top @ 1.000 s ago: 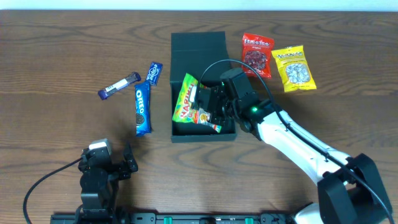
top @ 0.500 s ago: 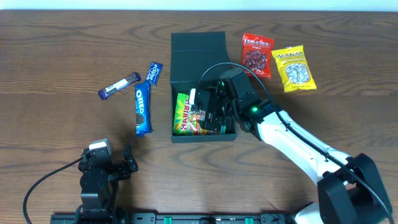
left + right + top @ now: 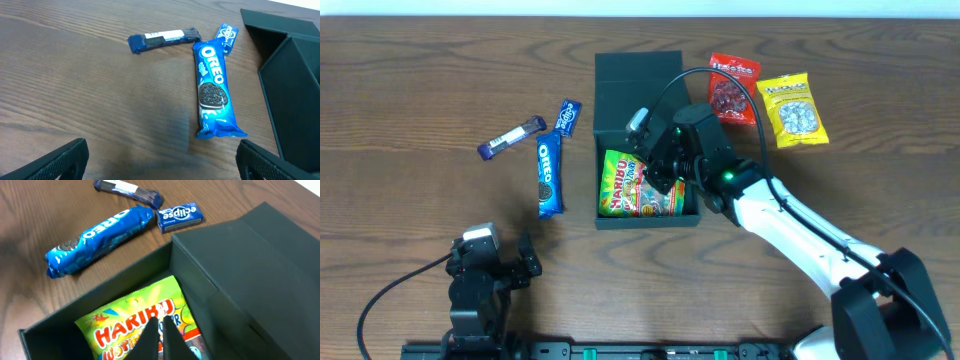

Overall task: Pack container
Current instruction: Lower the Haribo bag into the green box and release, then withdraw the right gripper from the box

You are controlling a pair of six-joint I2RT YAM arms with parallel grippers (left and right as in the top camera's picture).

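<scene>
The dark teal container (image 3: 647, 220) stands open at the table's middle, its flap lid (image 3: 638, 88) folded back on the far side. It also shows in the right wrist view (image 3: 220, 275) and the left wrist view (image 3: 295, 90). A green Haribo packet (image 3: 638, 188) lies flat inside it (image 3: 135, 322). My right gripper (image 3: 653, 172) hangs above the packet, over the box's right half, with its fingers (image 3: 159, 324) slightly apart and nothing between them. My left gripper (image 3: 485, 265) is open and empty near the front left (image 3: 160, 160).
A blue Oreo pack (image 3: 549, 177), a blue Eclipse gum pack (image 3: 567, 117) and a dark blue bar (image 3: 512, 138) lie left of the box. A red packet (image 3: 733, 88) and a yellow packet (image 3: 793, 110) lie at the back right.
The Haribo packet went from tilted upright in my right gripper to lying flat in the box. The right gripper has let it go and lifted back toward the lid. The left arm is still.
</scene>
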